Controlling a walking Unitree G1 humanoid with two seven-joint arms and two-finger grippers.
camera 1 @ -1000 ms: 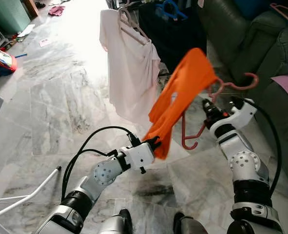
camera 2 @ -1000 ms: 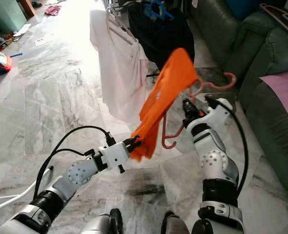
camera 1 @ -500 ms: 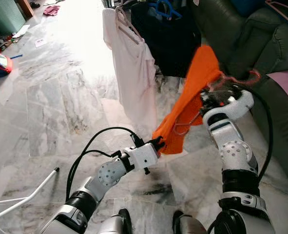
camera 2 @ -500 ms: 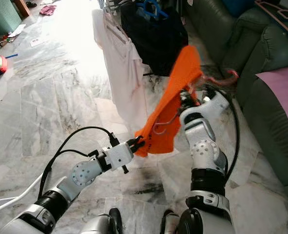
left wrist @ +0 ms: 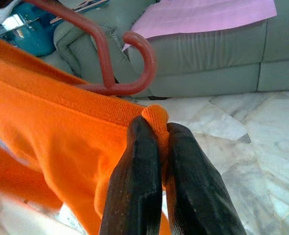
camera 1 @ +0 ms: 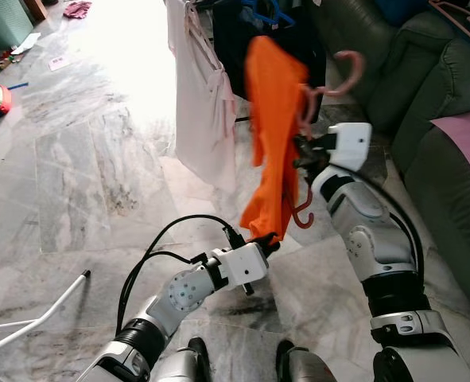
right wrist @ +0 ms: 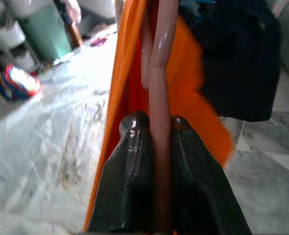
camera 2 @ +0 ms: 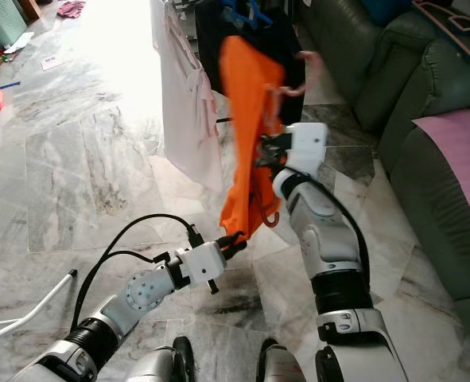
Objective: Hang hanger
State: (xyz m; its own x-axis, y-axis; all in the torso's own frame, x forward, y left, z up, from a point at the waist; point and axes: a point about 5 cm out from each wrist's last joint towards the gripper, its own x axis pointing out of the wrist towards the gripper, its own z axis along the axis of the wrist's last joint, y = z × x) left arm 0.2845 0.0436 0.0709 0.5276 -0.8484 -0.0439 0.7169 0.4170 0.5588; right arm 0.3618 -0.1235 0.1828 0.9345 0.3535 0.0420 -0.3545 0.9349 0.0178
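Black fingers of right gripper (right wrist: 156, 161) pinched tight on pink plastic hanger (camera 1: 324, 79) — stem caught between the pads, seen close in right wrist view. Held high, w/ hook up and free above the gripper, prob. so hook can be brought over the rail without obstruction. Left gripper (left wrist: 154, 147) clamped shut on hem corner of orange garment (camera 1: 273, 111), low and fwd of robot's body; likely keeps cloth taut and out of the hook's way, and stops it sliding off the hanger while raised.

Hanger: pink-red plastic, curved hook at top, small secondary hook at lower end poking out below the cloth by the right forearm. Garment draped over it, bright orange knit w/ ribbed hem, hanging in one long fold from the hanger down to left gripper. Slight motion blur on hook in right eye view.

Outward: hanger sits just in front of clothes rack, near white shirt (camera 1: 196, 95) and dark garment (camera 1: 238, 32) w/ blue hanger (camera 2: 246, 12) at top. Rail itself cut off at frame edge, so exact gap from hook to rail: cannot tell. Dark green sofa (camera 1: 437, 95) to the right w/ pink cloth (camera 1: 465, 131) on seat. Grey marble floor (camera 1: 91, 167) underneath.

Judgement: mid-lift, hook not yet on rail.
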